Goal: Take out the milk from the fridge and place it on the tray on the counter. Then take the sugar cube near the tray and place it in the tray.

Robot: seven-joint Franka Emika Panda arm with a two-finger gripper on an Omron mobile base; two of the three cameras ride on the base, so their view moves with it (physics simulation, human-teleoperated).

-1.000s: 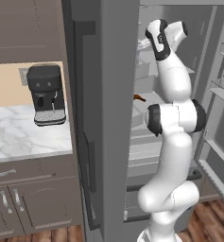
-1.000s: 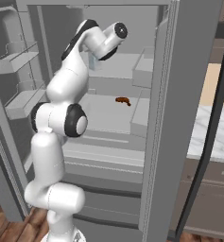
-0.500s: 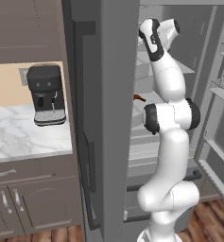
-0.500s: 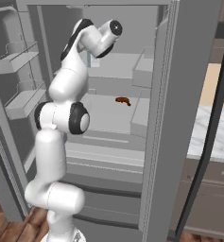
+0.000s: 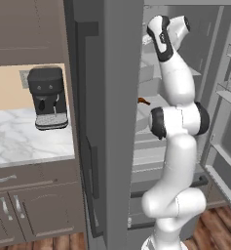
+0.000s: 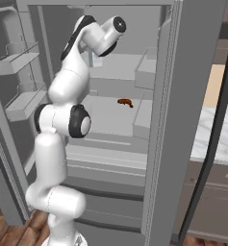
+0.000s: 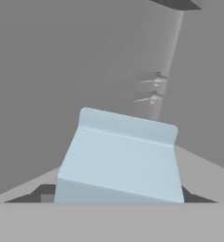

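Observation:
The milk (image 7: pixel 120 158), a pale blue-grey carton with a gabled top, is held in the hand just above an upper shelf of the open fridge (image 6: pixel 163 120). My gripper (image 7: pixel 116 196) is closed on the carton, and its dark fingertips (image 7: pixel 42 191) sit low on either side of the carton's base. From the right base view the carton (image 6: pixel 93 58) peeks out behind the raised wrist. In the left base view the arm reaches high into the fridge (image 5: pixel 107 122). The tray and the sugar cube are out of view.
A small brown item (image 6: pixel 125 102) lies on the middle shelf. The dark fridge door (image 5: pixel 95 146) stands between the arm and the marble counter (image 5: pixel 14 141), which carries a black coffee machine (image 5: pixel 48 97). Door shelves (image 6: pixel 19 103) hang on the left.
The upper arm and hand have swung further up and into the top of the fridge, carrying the carton. The base and the things other than the carton have not moved.

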